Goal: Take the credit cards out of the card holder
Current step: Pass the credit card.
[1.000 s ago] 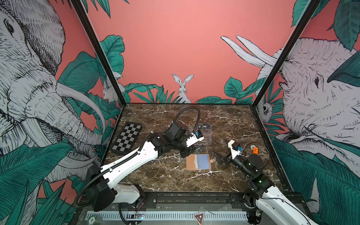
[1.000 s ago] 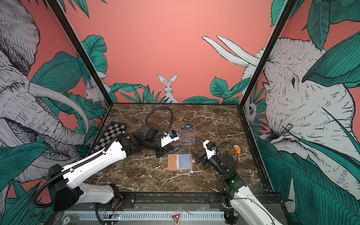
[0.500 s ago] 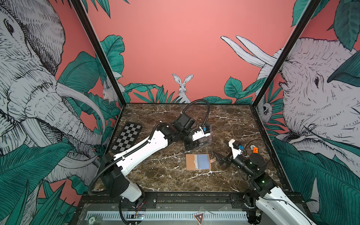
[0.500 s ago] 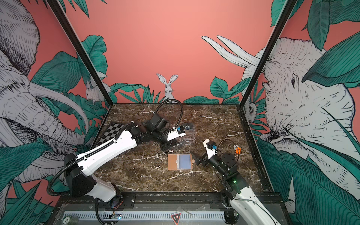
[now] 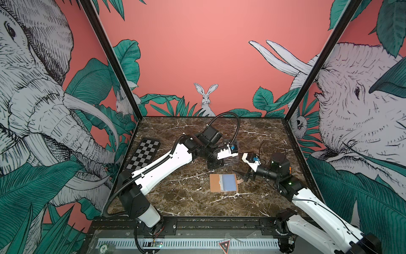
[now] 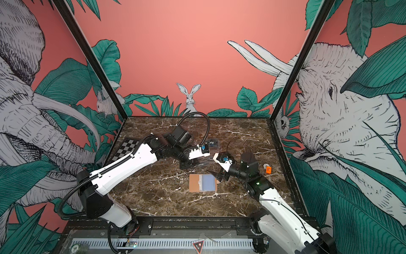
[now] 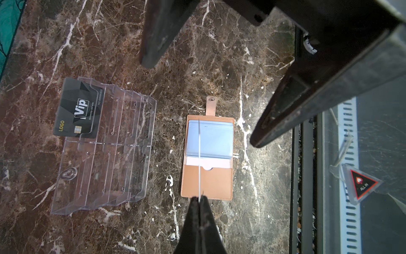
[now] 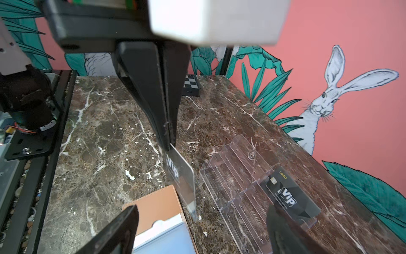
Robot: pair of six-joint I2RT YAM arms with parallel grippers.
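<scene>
The card holder (image 7: 206, 182) is tan, the credit cards (image 7: 77, 107) black, the board (image 5: 144, 154) chequered.

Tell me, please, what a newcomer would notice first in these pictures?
The left gripper stands out first: it pinches a Vip credit card in the air, between the open tan card holder and the clear acrylic stand. A second Vip card sits in that stand, and the right gripper hovers open beside the holder's snap tab.

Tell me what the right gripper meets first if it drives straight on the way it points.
Most likely the Vip card in the left gripper: the right gripper, open, points at it close ahead. Height is hard to judge.
</scene>
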